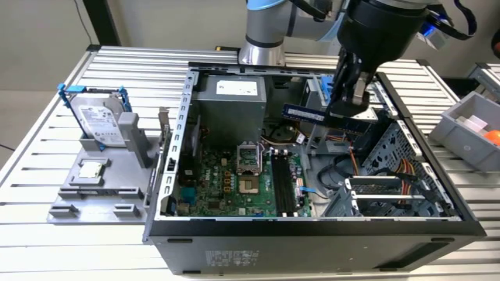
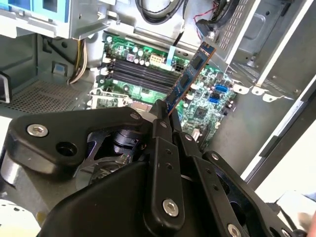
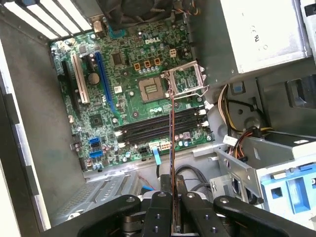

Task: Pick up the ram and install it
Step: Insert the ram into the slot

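— Above the open computer case [image 1: 187,117], we have the ram [image 1: 303,113] pinched near its middle, with the gripper [image 1: 348,106] closed tight on it. The stick juts out toward the exterior view's left, well clear of the motherboard [image 1: 226,175] below.

— So it's in the air, not seated. What worries us?

— The hold, first. We grip only near the middle, so each free end acts as a lever. Any brush against the case wall or the cables [image 1: 355,155] could, we judge, twist it between the fingers.

— And the alignment?

— In the first wrist view the ram [image 3: 172,143] shows edge-on, a thin line crossing the dark memory slots [image 3: 158,123]. If we come down skewed, the edge contacts may ride the slot lip and not enter.

— Are the slot clips open?

— We cannot tell. If they are closed, pressing down would load the board rather than seat the stick.

— Anything else nearby?

— The CPU socket [image 3: 148,88] sits just beside the slots with its frame lifted. A slipped stick landing there could damage it.
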You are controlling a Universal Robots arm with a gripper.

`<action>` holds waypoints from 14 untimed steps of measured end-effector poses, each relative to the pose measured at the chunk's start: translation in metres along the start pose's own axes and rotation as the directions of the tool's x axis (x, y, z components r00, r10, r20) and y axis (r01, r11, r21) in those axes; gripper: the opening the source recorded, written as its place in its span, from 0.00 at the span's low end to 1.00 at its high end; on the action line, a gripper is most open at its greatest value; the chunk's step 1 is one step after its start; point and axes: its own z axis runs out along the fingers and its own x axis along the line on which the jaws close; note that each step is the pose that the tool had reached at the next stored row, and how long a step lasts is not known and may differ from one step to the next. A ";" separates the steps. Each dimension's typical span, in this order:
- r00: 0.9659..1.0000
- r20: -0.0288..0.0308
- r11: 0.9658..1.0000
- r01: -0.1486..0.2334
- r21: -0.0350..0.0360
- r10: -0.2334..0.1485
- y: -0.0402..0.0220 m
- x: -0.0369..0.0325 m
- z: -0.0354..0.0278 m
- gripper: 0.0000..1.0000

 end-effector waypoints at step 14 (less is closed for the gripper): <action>0.996 0.003 0.996 -0.086 0.000 0.086 0.0000 0.0000 0.0001 0.00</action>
